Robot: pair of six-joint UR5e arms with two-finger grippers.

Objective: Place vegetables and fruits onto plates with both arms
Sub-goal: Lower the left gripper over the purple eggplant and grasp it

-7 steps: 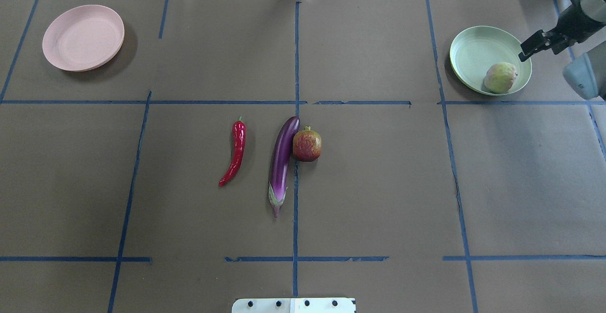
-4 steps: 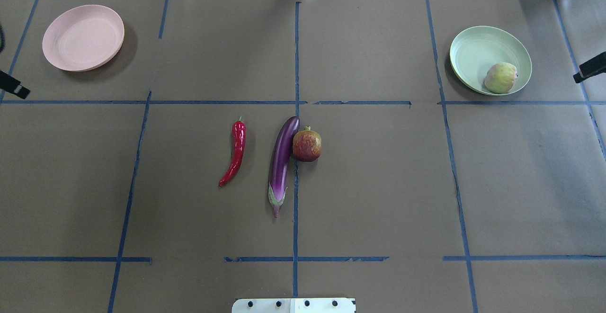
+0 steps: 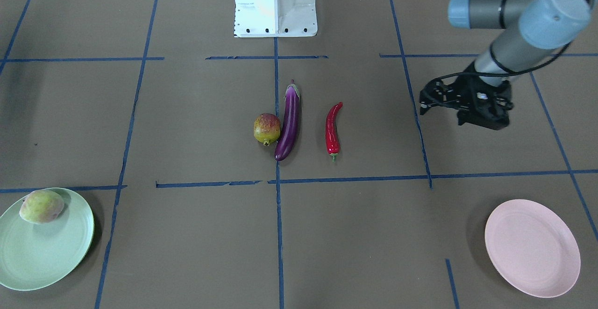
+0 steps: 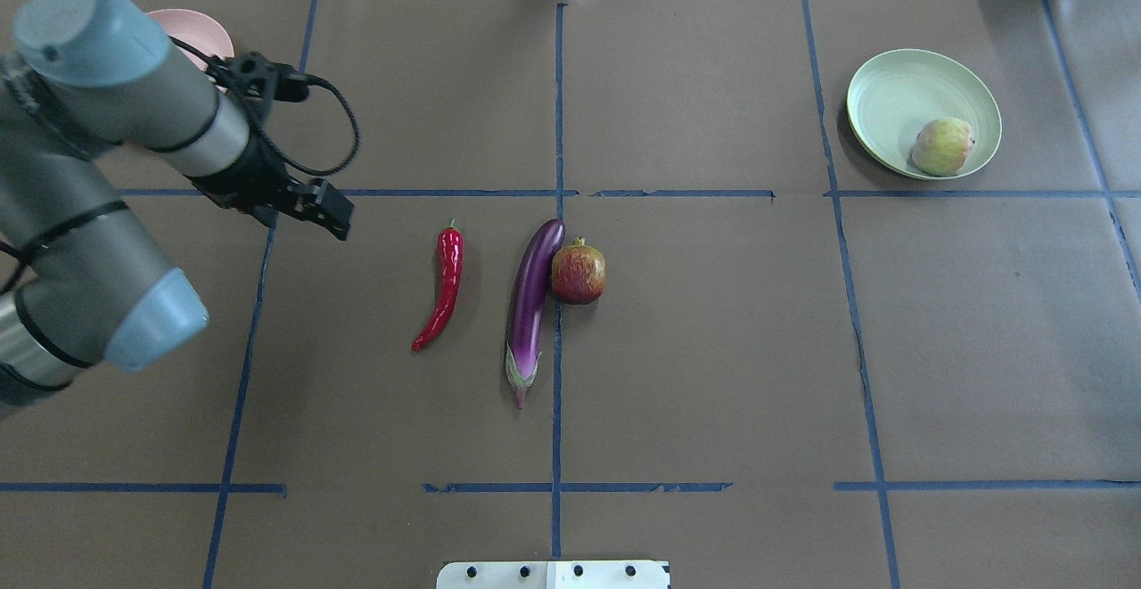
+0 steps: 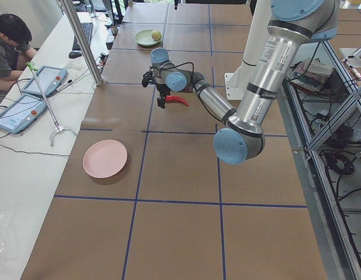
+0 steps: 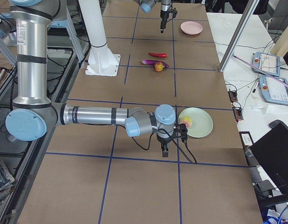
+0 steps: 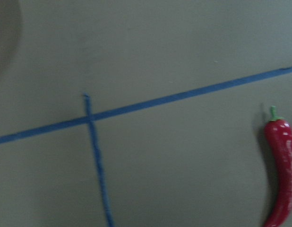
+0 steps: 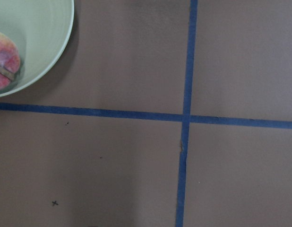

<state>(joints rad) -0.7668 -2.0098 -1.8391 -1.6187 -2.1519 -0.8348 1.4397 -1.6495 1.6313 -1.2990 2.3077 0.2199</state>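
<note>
A red chili pepper (image 4: 446, 290) (image 3: 332, 129) lies mid-table. To its right a purple eggplant (image 4: 531, 299) touches a red-blushed round fruit (image 4: 578, 274). Left of the chili hovers my left gripper (image 4: 332, 219) (image 3: 483, 123), apparently open and empty. The chili (image 7: 283, 165) sits at the right edge of the left wrist view. The arm partly hides the bare pink plate (image 4: 192, 23) (image 3: 532, 248). A peach-like fruit (image 4: 942, 146) rests in the green plate (image 4: 891, 99). My right gripper (image 6: 165, 151) shows in the exterior right view, beside that plate; I cannot tell whether it is open or closed.
Blue tape lines grid the brown table cover. The white base block (image 3: 275, 5) stands at the robot's edge. A person (image 5: 8, 41) sits at a side bench with tablets, past a metal post (image 5: 81, 41).
My left arm has swung in from the left edge to just left of the chili. The right gripper has withdrawn from the green plate and left the overhead view.
</note>
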